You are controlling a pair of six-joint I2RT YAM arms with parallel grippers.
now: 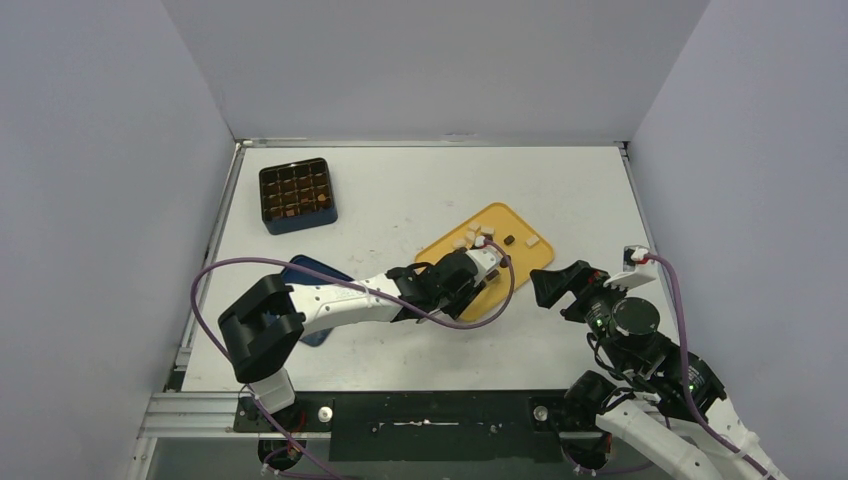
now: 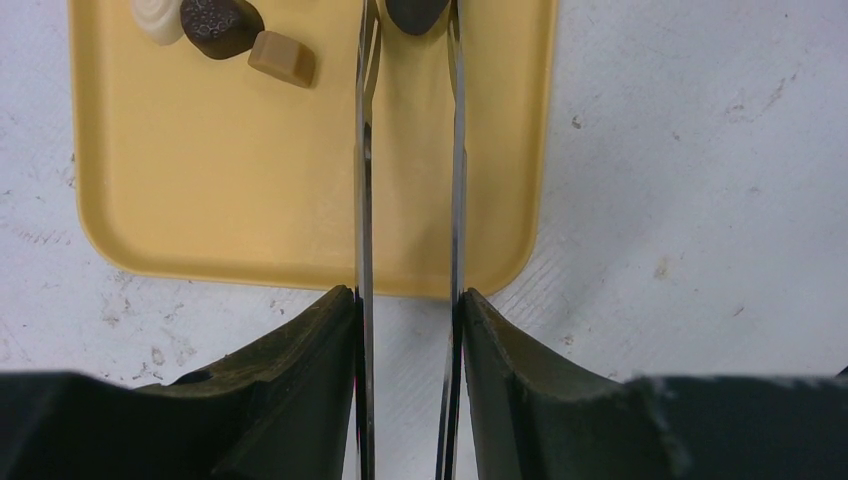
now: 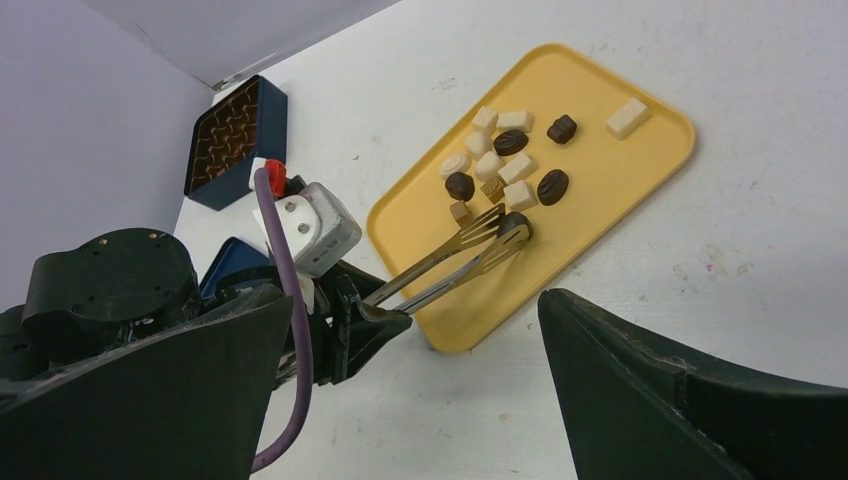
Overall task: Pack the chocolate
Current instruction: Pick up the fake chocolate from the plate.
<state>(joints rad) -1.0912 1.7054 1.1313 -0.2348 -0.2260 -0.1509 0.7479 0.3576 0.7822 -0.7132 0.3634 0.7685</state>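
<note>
Evidently early in the packing, the left pincer (image 2: 410, 300) clamped tongs (image 2: 362, 150) on one dark chocolate (image 2: 415, 12) over the yellow tray (image 2: 220, 200), centre frame, most pieces (image 3: 517, 168) unpacked, the box (image 1: 297, 194) waiting upper left, right pincer (image 1: 562, 287) gaping idle.

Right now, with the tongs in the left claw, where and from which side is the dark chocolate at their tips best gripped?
Probably across its rounded sides, coming low over the near edge of the yellow tray. The dark chocolate lies flat, apart from the other pieces, and the tongs in the left claw flank it on both sides.
</note>
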